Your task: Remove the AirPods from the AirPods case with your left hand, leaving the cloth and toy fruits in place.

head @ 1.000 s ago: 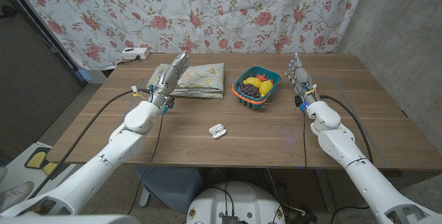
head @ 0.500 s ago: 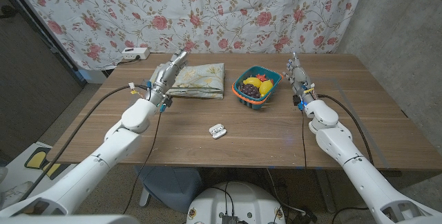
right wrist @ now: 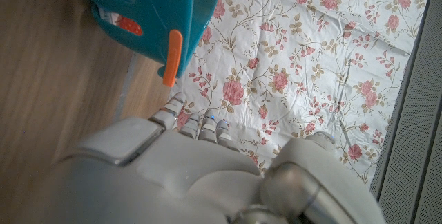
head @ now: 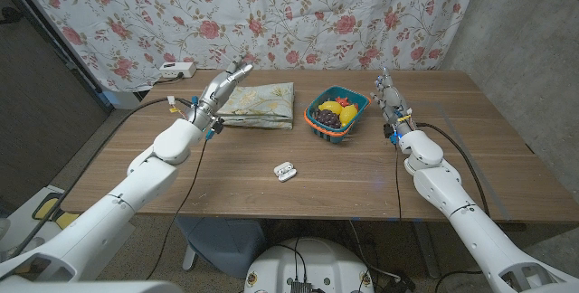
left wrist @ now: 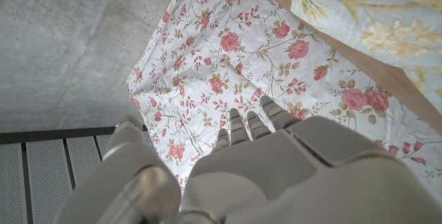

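The white AirPods case (head: 286, 171) lies with its lid open near the middle of the wooden table (head: 217, 171), the earbuds inside it. My left hand (head: 220, 90) is raised above the table's far left part, by the near-left corner of the folded floral cloth (head: 259, 105), fingers stretched out and holding nothing. The same hand (left wrist: 262, 169) fills the left wrist view with the cloth (left wrist: 373, 23) beyond it. My right hand (head: 389, 95) is held level to the right of the teal basket of toy fruits (head: 336, 112), fingers extended, empty; the right wrist view shows the hand (right wrist: 186, 169) beside the basket (right wrist: 155, 10).
A floral curtain (head: 271, 13) hangs behind the table. A white power strip (head: 175, 70) sits at the far left corner. Bare wood (head: 452, 148) stretches around the case and toward the near edge.
My left arm has risen and swung outward to the left, lifting the hand a little higher and farther back beside the cloth. The right arm, case, cloth and basket have stayed put.
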You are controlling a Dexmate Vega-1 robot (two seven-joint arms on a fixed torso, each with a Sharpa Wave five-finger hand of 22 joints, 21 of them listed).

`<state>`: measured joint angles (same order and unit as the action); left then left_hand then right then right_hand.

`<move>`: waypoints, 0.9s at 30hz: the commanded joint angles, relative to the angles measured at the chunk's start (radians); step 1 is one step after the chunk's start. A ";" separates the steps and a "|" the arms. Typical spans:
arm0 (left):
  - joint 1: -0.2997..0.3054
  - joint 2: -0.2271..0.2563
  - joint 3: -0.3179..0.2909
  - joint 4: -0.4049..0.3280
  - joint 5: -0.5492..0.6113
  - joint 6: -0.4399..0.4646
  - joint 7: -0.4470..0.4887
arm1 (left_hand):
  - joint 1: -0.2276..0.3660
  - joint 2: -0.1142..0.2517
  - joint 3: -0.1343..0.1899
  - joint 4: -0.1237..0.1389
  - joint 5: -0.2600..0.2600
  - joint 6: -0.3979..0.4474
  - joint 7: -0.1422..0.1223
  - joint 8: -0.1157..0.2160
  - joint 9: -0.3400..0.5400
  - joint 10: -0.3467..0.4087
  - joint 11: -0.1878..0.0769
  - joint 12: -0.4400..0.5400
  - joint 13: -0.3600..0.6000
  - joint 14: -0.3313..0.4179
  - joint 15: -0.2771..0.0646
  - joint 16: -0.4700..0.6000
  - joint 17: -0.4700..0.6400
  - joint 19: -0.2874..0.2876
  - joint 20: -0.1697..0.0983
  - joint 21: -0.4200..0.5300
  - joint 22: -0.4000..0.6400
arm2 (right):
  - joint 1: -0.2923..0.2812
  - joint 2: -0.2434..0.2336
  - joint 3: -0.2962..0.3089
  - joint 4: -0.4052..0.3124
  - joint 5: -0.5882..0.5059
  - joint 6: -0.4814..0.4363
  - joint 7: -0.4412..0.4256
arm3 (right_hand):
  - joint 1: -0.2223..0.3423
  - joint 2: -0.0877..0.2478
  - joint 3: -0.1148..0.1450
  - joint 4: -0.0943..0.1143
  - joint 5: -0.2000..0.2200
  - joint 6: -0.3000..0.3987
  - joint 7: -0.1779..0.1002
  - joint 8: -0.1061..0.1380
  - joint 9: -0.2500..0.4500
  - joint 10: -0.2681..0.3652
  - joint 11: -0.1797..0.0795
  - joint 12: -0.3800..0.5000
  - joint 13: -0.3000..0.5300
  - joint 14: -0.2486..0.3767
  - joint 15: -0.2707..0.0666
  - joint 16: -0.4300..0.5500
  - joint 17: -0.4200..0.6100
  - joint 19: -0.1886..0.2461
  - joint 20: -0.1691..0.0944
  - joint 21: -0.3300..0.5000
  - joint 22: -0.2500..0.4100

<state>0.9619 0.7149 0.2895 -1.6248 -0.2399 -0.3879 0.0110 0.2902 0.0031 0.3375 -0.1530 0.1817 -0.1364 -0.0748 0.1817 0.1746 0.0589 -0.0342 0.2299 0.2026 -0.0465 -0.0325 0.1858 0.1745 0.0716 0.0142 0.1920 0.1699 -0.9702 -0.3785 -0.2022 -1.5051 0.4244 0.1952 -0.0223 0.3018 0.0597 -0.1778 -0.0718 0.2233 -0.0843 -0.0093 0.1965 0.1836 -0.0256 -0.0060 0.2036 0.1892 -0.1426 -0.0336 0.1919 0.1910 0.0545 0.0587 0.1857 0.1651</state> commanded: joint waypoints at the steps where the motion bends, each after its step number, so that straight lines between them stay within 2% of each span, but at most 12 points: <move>1: 0.012 0.044 -0.040 -0.065 0.093 0.065 -0.008 | -0.004 -0.023 -0.013 0.001 0.004 -0.006 0.008 0.002 0.003 0.003 -0.004 -0.001 0.002 -0.005 -0.007 -0.001 0.004 0.007 -0.009 0.001 0.003 | 0.003 -0.009 0.000 -0.010 0.000 -0.011 -0.003 | 0.012 0.003 0.000 -0.005 -0.003 -0.001 -0.003 -0.003 0.003 -0.004 -0.003 0.001 0.002 -0.008 0.000 0.002 0.001 -0.007 0.004 -0.003 0.003; 3: 0.014 0.064 -0.044 -0.087 0.138 0.085 -0.002 | -0.006 -0.027 -0.016 0.001 0.005 -0.006 0.008 0.002 0.003 0.004 -0.001 -0.001 0.002 -0.005 -0.007 -0.001 0.004 0.009 -0.010 0.002 0.003 | 0.005 -0.009 0.000 -0.008 0.001 -0.011 -0.001 | 0.013 0.003 0.000 -0.005 -0.003 -0.002 -0.003 -0.003 0.003 -0.003 -0.003 0.001 0.002 -0.008 0.000 0.002 0.001 -0.007 0.005 -0.003 0.003; 5: 0.016 0.058 -0.051 -0.088 0.121 0.082 -0.011 | -0.007 -0.031 -0.018 0.001 0.006 -0.007 0.007 0.002 0.003 0.004 -0.003 -0.001 0.002 -0.005 -0.008 -0.001 0.004 0.010 -0.010 0.002 0.003 | 0.008 -0.010 0.000 -0.007 0.001 -0.013 0.000 | 0.013 0.003 0.000 -0.005 -0.003 -0.002 -0.004 -0.003 0.003 -0.003 -0.003 0.001 0.002 -0.008 0.000 0.003 0.001 -0.007 0.005 -0.003 0.003; 7: 0.020 0.075 -0.055 -0.111 0.180 0.094 0.005 | -0.009 -0.034 -0.020 0.001 0.006 -0.007 0.008 0.002 0.003 0.004 -0.003 -0.001 0.002 -0.005 -0.009 -0.001 0.004 0.010 -0.010 0.002 0.003 | 0.010 -0.010 0.000 -0.005 0.002 -0.014 0.002 | 0.013 0.003 0.000 -0.006 -0.003 -0.002 -0.004 -0.003 0.003 -0.004 -0.003 0.001 0.002 -0.008 0.000 0.003 0.001 -0.007 0.005 -0.003 0.003; 11: 0.016 0.071 -0.059 -0.111 0.161 0.095 -0.024 | -0.011 -0.040 -0.024 0.002 0.007 -0.008 0.008 0.002 0.003 0.004 -0.007 -0.001 0.002 -0.005 -0.009 -0.001 0.004 0.011 -0.011 0.002 0.003 | 0.011 -0.008 0.001 0.002 0.004 -0.009 0.005 | 0.014 0.003 0.000 -0.006 -0.004 -0.002 -0.004 -0.003 0.003 -0.003 -0.003 0.001 0.002 -0.007 0.000 0.003 0.001 -0.008 0.006 -0.003 0.003; 16: 0.020 0.074 -0.062 -0.127 0.251 0.075 0.004 | -0.016 -0.052 -0.032 0.003 0.010 -0.007 0.009 0.003 0.003 0.013 -0.011 0.002 0.003 -0.001 -0.016 0.000 0.005 0.014 -0.015 0.002 0.003 | 0.013 -0.007 0.000 0.011 0.004 -0.006 0.009 | 0.014 0.003 0.000 -0.006 -0.004 -0.002 -0.004 -0.003 0.003 -0.002 -0.003 0.001 0.002 -0.007 0.000 0.004 0.001 -0.008 0.007 -0.003 0.003; 21: 0.002 0.108 -0.056 -0.157 0.350 0.109 -0.026 | -0.019 -0.060 -0.037 0.004 0.013 -0.012 0.002 0.002 0.003 0.018 -0.015 0.004 0.003 0.005 -0.020 0.002 0.005 0.018 -0.020 0.003 0.003 | 0.012 -0.008 0.004 0.007 0.003 -0.005 0.007 | 0.015 0.003 0.001 -0.007 -0.004 -0.002 -0.003 -0.003 0.003 -0.002 -0.003 0.000 0.002 -0.006 0.000 0.004 0.001 -0.008 0.008 -0.002 0.003; 24: -0.014 0.091 -0.051 -0.136 0.312 0.109 -0.066 | -0.021 -0.066 -0.041 0.005 0.016 -0.029 -0.004 -0.003 0.003 0.019 -0.016 0.004 0.003 0.004 -0.022 0.001 0.005 0.017 -0.023 0.002 0.003 | 0.012 -0.011 0.005 0.004 0.003 -0.007 0.006 | 0.015 0.004 0.001 -0.007 -0.004 -0.002 -0.003 -0.003 0.003 -0.002 -0.005 0.000 0.002 -0.006 -0.001 0.004 0.001 -0.007 0.008 -0.002 0.003; 27: -0.021 0.100 -0.049 -0.146 0.363 0.105 -0.065 | -0.023 -0.069 -0.044 0.006 0.018 -0.036 -0.006 -0.005 0.004 0.018 -0.017 0.003 0.004 0.003 -0.022 0.001 0.005 0.017 -0.024 0.002 0.003 | 0.013 -0.013 0.006 0.001 0.002 -0.008 0.006 | 0.016 0.004 0.001 -0.007 -0.004 -0.003 -0.003 -0.003 0.003 -0.002 -0.006 0.000 0.002 -0.006 -0.001 0.005 0.001 -0.007 0.008 -0.002 0.003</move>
<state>0.9680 0.7995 0.2357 -1.7537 0.0290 -0.2958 -0.0129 0.2639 -0.0576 0.2959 -0.1472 0.1926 -0.1576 -0.0787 0.1795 0.1744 0.0716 -0.0467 0.2301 0.2023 -0.0414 -0.0488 0.1858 0.1744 0.0877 -0.0019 0.1925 0.1699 -0.9594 -0.3863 -0.2007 -1.5011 0.4264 0.1861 -0.0170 0.3056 0.0636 -0.1735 -0.0760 0.2233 -0.0842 -0.0090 0.1965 0.1835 -0.0257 -0.0058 0.2035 0.1890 -0.1425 -0.0334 0.1919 0.1910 0.0508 0.0625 0.1857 0.1651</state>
